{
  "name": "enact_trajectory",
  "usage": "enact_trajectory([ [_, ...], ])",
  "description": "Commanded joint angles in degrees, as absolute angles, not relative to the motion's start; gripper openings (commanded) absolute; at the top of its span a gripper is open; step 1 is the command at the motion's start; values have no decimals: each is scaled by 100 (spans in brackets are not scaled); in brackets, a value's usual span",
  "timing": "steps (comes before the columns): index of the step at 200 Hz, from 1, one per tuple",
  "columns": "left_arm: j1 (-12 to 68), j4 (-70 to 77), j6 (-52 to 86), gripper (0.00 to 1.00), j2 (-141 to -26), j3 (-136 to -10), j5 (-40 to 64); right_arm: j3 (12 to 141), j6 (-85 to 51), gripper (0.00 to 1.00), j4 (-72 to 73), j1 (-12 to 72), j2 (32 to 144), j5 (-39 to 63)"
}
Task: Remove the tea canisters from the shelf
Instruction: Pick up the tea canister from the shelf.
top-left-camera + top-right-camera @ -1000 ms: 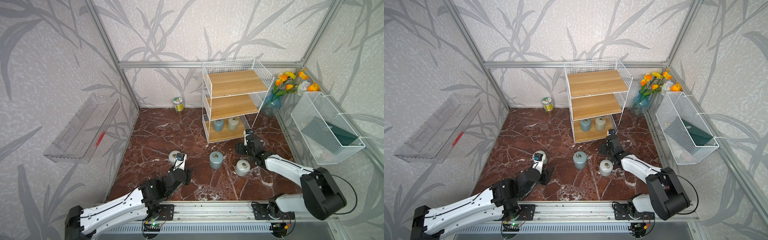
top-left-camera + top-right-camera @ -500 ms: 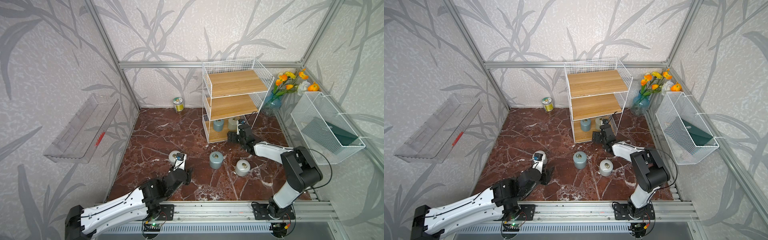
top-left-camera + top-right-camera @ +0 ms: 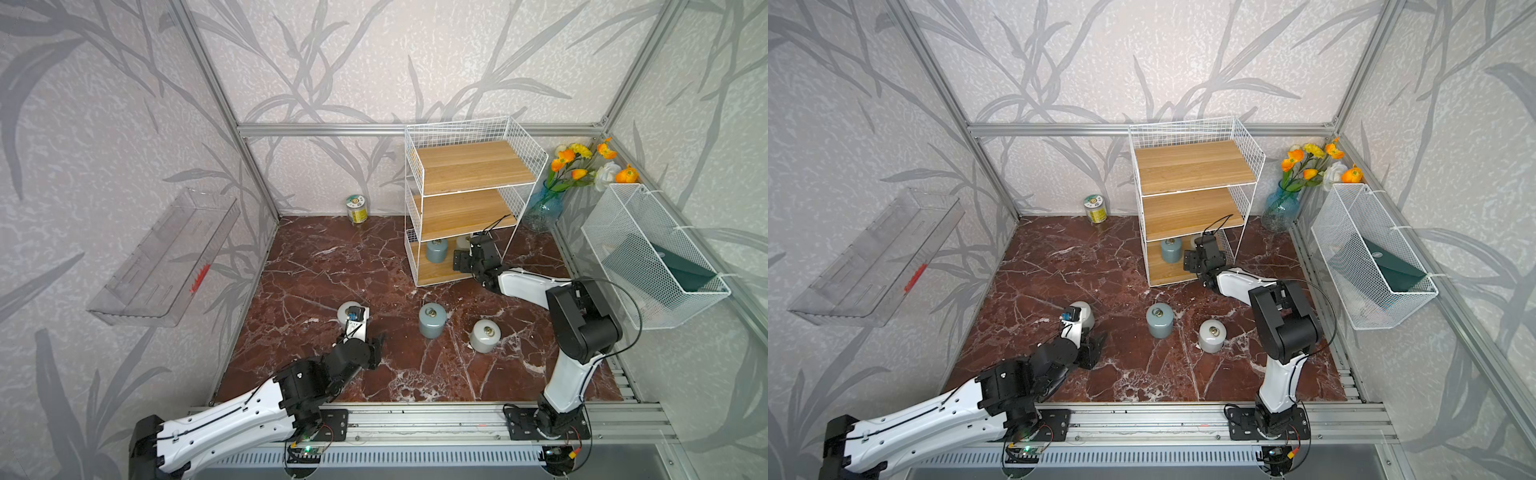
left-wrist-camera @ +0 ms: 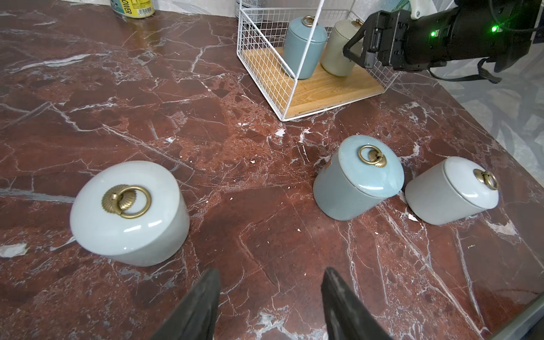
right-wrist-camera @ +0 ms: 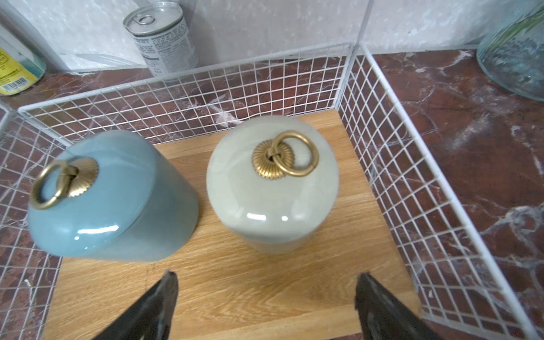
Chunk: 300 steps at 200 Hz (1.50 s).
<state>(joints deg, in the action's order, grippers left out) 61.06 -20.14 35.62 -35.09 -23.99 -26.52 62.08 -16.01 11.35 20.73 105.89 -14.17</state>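
The white wire shelf (image 3: 469, 166) stands at the back. On its bottom board (image 5: 235, 288) are a blue-grey tea canister (image 5: 112, 194) and a beige one (image 5: 273, 182). My right gripper (image 5: 265, 279) is open at the board's front edge, facing the beige canister and touching nothing. On the marble floor stand an off-white canister (image 4: 126, 212), a blue-grey one (image 4: 359, 182) and another off-white one (image 4: 453, 191). My left gripper (image 4: 270, 273) hovers open and empty over the floor, just in front of the first off-white canister (image 3: 345, 311).
A green-and-yellow tin (image 3: 356, 209) sits at the back wall and a silver can (image 5: 162, 35) behind the shelf. A glass vase of flowers (image 3: 544, 208) stands right of the shelf. A white mesh basket (image 3: 648, 257) and a clear tray (image 3: 166, 257) hang on the side walls.
My right gripper has moved from the floor near the off-white canister up to the shelf's bottom tier and opened wider. The left arm has stayed put.
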Motion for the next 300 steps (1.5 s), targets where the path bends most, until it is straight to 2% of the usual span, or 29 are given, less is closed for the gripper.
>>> enact_trajectory([
  [1,6078,-2097,3606,57,-3443,-2303,-2782,6404,-1445,94,1259,2048,10757,-1733],
  [101,6082,-2119,3683,57,-3454,-2263,-2820,7369,-1310,97,1370,1978,11649,-2256],
  [172,6073,-2052,3709,58,-3549,-2228,-2872,7855,-1345,97,1548,1872,12091,-2098],
  [225,6064,-1985,3820,58,-3589,-2136,-2869,7771,-1533,84,1992,1863,12170,-2361],
  [260,6061,-1921,3841,58,-3590,-2096,-2874,6839,-1576,75,3097,1862,11816,-2267],
  [300,6055,-1855,3844,58,-3622,-2087,-2808,5841,-1626,72,3685,1925,11156,-1885],
])
